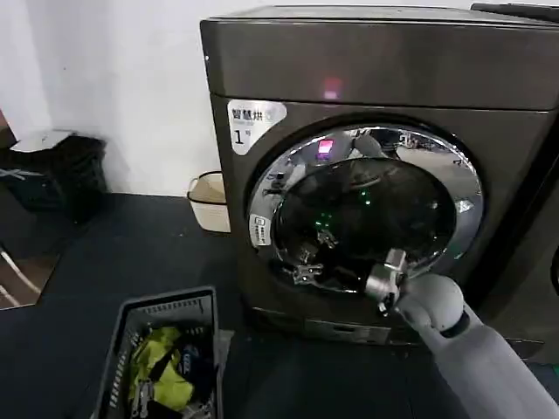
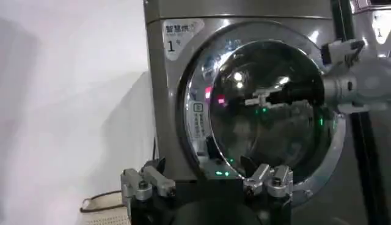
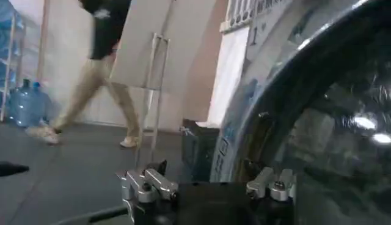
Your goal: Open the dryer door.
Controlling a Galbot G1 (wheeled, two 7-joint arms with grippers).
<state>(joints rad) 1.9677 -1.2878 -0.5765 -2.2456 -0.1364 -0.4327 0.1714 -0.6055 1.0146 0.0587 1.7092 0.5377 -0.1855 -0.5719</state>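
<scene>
One round dryer door [image 1: 367, 214], chrome-rimmed with dark glass, fills most of the front of the dryer [image 1: 384, 61], which stands against the white wall. The door seems shut, flush with its frame on the label side, though the glare makes this uncertain. The right gripper [image 1: 389, 275] sits at the door's lower rim, not touching the chrome; in the right wrist view its fingers [image 3: 146, 183] stand spread wide with nothing between them. The left gripper [image 2: 208, 182] hangs in front of the machine, well apart from it, jaws likewise wide. A dark laundry basket [image 1: 131, 332] holding clothes rests on the floor nearby.
</scene>
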